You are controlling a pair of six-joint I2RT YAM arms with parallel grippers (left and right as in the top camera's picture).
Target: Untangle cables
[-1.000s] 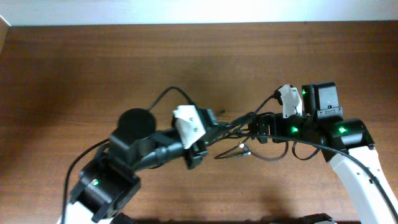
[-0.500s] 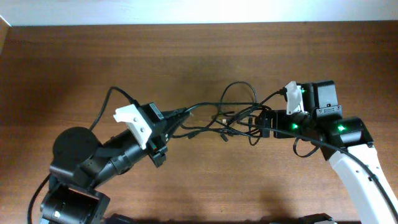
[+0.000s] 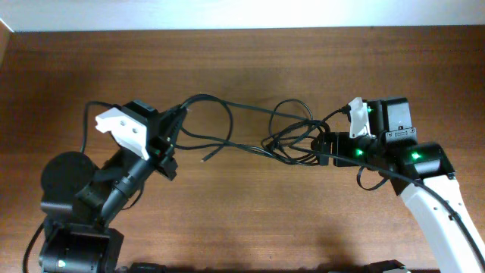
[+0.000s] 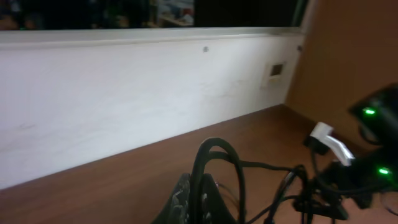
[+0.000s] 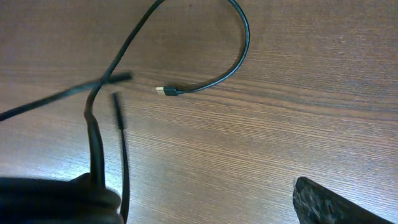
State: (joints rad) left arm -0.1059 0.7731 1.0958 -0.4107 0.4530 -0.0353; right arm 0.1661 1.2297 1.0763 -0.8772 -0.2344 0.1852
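Several black cables form a tangle [image 3: 292,140] above the wooden table, just left of my right gripper [image 3: 318,148]. My left gripper [image 3: 173,125] is shut on one black cable [image 4: 214,149], which loops up from between its fingers [image 4: 183,199] and stretches right to the tangle. A loose cable end [image 3: 203,160] lies below that stretched run. In the right wrist view my right gripper [image 5: 193,202] has its jaws wide apart; a cable [image 5: 93,137] runs down against its left finger, and a plug end [image 5: 168,91] lies on the wood.
A white wall [image 4: 124,93] runs along the table's far edge. Bare brown table [image 3: 250,220] lies in front of the cables and between the arms. A thin cable [image 3: 91,114] trails behind the left wrist.
My left arm has swung left and back with its cable, drawing it out of the tangle into a long stretched run. The right arm has stayed in place.
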